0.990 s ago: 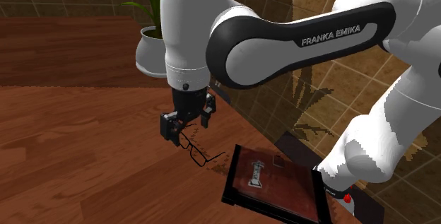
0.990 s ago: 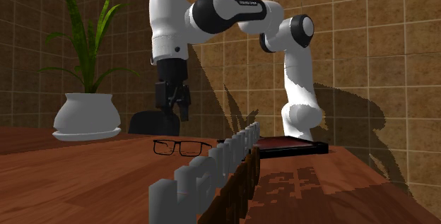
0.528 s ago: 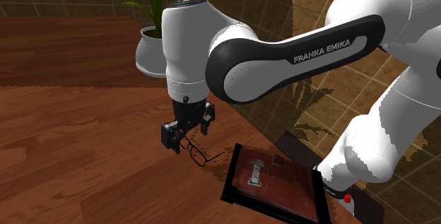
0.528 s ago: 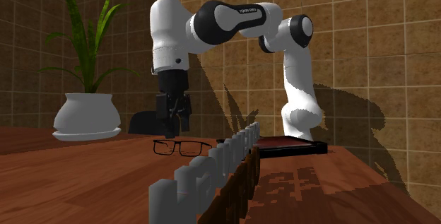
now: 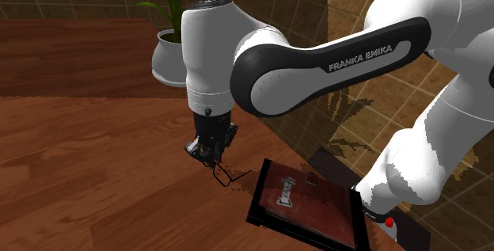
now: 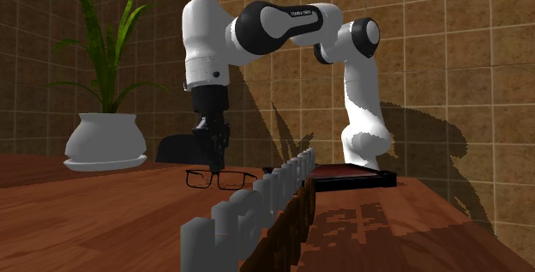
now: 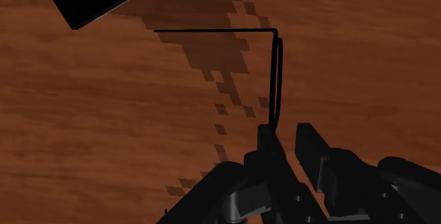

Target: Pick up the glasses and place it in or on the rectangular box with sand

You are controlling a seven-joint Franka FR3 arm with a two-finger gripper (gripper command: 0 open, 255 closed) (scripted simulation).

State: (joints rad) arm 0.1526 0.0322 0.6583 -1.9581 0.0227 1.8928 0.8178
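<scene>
Our gripper (image 5: 209, 146) has its jaws nearly closed, not yet gripping the thin glasses (image 6: 219, 178) on the table (image 5: 95, 186) beside the box (image 5: 256, 200). A narrow hold could let them slip or swing when we lift.

White rounded arm (image 5: 212, 59); black joint (image 5: 317, 61) lettered "FRANKA EMIKA", upper right; red button (image 5: 389, 223), lower right; black gripper (image 5: 210, 150).

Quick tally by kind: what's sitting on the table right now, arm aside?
Glasses: 1
Box with sand: 1
Potted plant: 1
Row of grey upright pieces: 1 (number of pieces too hard to tell)
Total: 4
</scene>
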